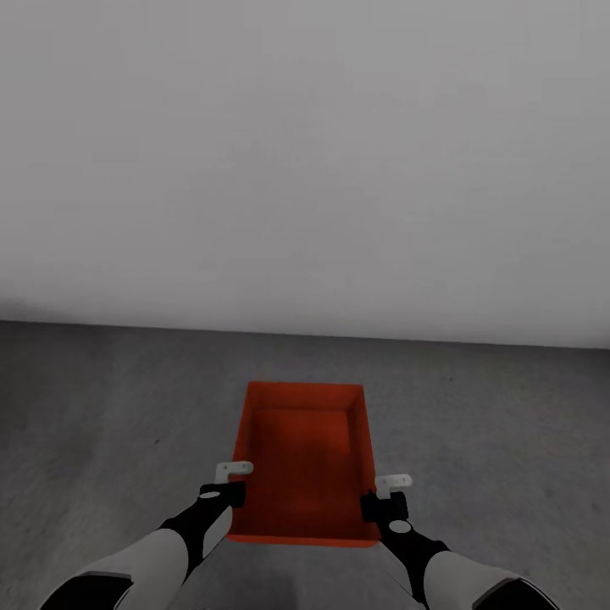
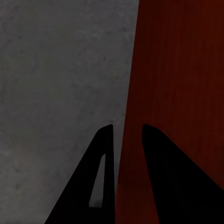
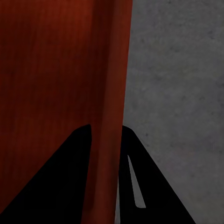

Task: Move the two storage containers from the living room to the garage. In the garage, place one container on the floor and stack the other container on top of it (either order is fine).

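While the robot is facing a plain white-grey wall (image 1: pixel 305 152), it is holding one orange-red bin (image 1: pixel 307 457) out in front of it with both arms. The bin is sitting in the middle of the head view, between the two grippers, with the dark grey floor (image 1: pixel 110 407) showing all around it. Its open top is facing up and nothing is lying inside it. I cannot tell if the bin is resting on the floor or hanging just above it.

The left gripper (image 1: pixel 227 485) is gripping the left long wall of the bin, close to the near corner. In the left wrist view, the left gripper (image 2: pixel 127 135) is showing one black finger (image 2: pixel 102 177) on the outside of that wall and the other one inside the bin (image 2: pixel 182 70), with the thin red wall pinched between them. The grey floor (image 2: pixel 56 84) is lying past the outside finger.

The right gripper (image 1: pixel 386 498) is doing the same on the right long wall, also near the close corner. In the right wrist view, the right gripper (image 3: pixel 106 130) is closing its two fingers (image 3: pixel 135 182) on the wall of the bin (image 3: pixel 46 70), one inside and one outside, and the floor (image 3: pixel 182 93) is showing on the outer side.

The far end of the bin is pointing at the wall, and the wall is meeting the floor a little way past it.
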You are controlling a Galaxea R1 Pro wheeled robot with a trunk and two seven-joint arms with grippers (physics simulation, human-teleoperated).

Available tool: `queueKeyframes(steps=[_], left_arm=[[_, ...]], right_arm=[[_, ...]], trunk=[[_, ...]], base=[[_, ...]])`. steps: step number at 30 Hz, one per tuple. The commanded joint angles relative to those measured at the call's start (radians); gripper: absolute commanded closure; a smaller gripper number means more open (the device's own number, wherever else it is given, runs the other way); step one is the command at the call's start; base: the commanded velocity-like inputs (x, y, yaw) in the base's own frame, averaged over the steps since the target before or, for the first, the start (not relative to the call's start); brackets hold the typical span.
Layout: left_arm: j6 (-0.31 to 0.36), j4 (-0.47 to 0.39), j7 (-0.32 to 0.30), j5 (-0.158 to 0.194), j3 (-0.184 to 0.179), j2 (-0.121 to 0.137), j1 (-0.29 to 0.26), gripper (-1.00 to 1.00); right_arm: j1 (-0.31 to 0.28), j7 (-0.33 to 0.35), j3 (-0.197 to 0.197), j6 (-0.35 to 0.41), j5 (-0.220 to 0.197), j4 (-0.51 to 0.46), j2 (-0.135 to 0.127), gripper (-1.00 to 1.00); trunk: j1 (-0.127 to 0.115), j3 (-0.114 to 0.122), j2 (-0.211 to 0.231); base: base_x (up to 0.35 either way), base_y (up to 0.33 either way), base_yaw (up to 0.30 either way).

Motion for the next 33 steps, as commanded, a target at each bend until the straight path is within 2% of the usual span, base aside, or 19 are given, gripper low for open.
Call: queueKeyframes(steps=[1,33], left_arm=[[0.002,-0.006,0.005,-0.005,0.008,-0.001,0.0,1.0],[0.002,-0.006,0.005,-0.005,0.008,-0.001,0.0,1.0]], right_arm=[[-0.001,0.002,-0.069,0.0,-0.01,0.002,0.002,1.0],[-0.001,0.002,-0.069,0.001,-0.01,0.002,0.002,1.0]], trunk=[[0.004,-0.004,-0.008],[0.127,-0.104,-0.232]], base=[[0.0,0.0,0.0],[0.0,0.0,0.0]])
